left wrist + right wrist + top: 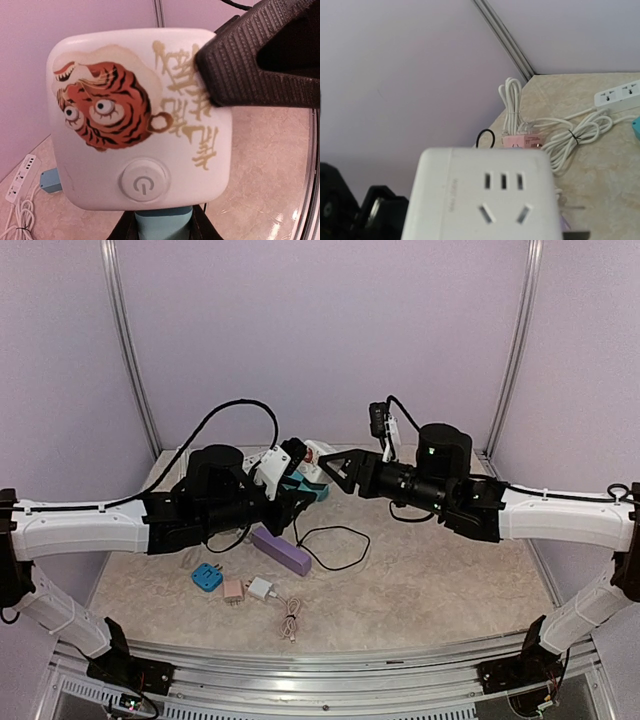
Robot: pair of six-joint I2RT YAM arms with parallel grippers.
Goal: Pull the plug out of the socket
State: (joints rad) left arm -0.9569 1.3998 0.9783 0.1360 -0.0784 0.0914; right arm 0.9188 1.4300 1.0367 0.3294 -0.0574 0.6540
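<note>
A white cube socket (314,457) with a tiger print and a round power button (142,117) is held up in the air between both arms. A light-blue plug (162,222) sits against the socket's lower face, next to the button. My left gripper (163,227) is shut on that plug, a dark finger on each side; from above the plug (306,487) shows teal at my left gripper (298,486). My right gripper (336,468) is shut on the socket, one ribbed finger (250,60) pressing its upper right corner. The right wrist view shows the socket's outlet face (485,200); its own fingertips are hidden.
On the table below lie a purple power strip (282,550), a blue adapter (207,577), a pink adapter (233,589), a white charger (261,588) with its cable, and a black cable loop (338,546). Farther back lie a white power strip (620,95) and coiled white cable (575,135).
</note>
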